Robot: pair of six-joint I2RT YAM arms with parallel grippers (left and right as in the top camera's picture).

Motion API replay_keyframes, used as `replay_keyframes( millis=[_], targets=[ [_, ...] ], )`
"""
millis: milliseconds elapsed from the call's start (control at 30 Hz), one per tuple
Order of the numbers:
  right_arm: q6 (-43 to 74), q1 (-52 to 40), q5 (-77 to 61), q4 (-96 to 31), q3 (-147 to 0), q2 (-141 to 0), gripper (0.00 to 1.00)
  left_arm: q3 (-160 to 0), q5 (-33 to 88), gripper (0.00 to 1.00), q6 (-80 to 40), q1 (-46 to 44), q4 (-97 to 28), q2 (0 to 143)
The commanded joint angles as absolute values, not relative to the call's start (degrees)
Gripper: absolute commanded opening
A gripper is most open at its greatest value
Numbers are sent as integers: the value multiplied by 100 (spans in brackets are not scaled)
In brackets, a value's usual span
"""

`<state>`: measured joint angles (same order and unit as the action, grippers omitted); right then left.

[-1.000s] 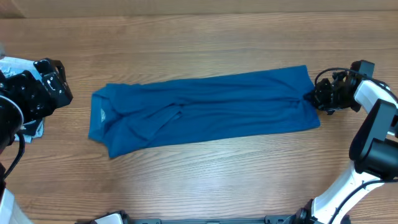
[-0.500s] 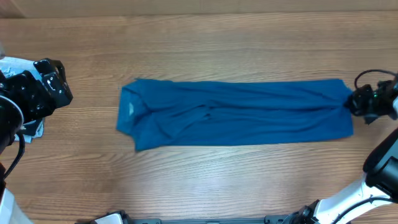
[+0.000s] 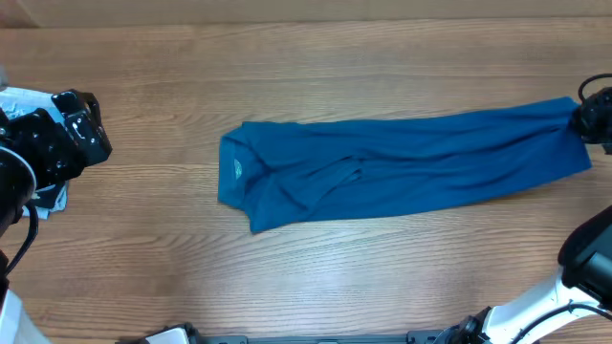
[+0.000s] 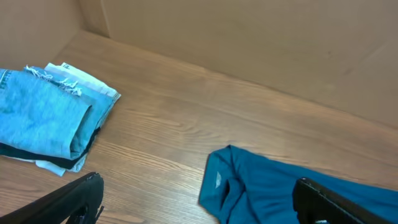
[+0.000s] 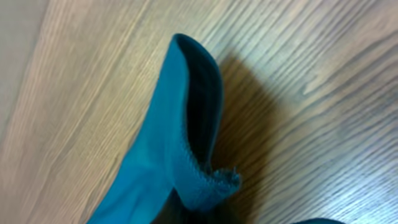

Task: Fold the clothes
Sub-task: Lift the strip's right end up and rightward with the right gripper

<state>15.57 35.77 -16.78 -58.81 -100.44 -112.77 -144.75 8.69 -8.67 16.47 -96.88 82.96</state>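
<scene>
Lying stretched across the wooden table (image 3: 306, 57), the teal short-sleeved shirt (image 3: 402, 167) is seen from overhead as a long, narrow band. Its collar (image 3: 237, 167) is turned toward the robot's left and its opposite end reaches the far right edge of the frame. That end is pinched by the right gripper (image 3: 591, 117), whose jaws are clamped tight on the fabric. In the right wrist view a fold of the stitched edge is raised off the wood and a dark shadow is cast beneath it. The left gripper (image 3: 94, 129) is held well apart from the shirt, near the table's left side, with its fingers (image 4: 81, 196) spread wide and nothing between them. A stack of folded pale blue denim (image 4: 46, 118) is set near it, apparently partly hidden under the arm from overhead. A small label is seen inside the collar in the left wrist view.
</scene>
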Motion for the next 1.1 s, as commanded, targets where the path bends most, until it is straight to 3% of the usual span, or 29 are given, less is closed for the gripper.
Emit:
replay_keyframes(
  millis=[0,233,500,700,900,1067],
  targets=[
    [1236,3269,-1848,-6189,-10571,-10881,4,-14486,814,100,-904,1594,-9679,8294],
    [1197,2777,-917,-6390,-11115,-10783,4,-14486,814,100,-904,1594,-9679,8294],
    [1197,3898,-904,-6158,-11266,-10785,4,-14486,814,100,-904,1594,-9679,8294],
    [1199,4128,-1531,-6235,-11642,-10785,4,-14486,814,100,-904,1594,-9679,8294],
    [1197,3448,-1813,-6748,-11714,-10779,4,-14486,814,100,-904,1594,-9679,8294],
    [1382,2191,-1813,-7144,-11714,-10779,4,-14486,814,100,-904,1594,-9679,8294]
  ],
)
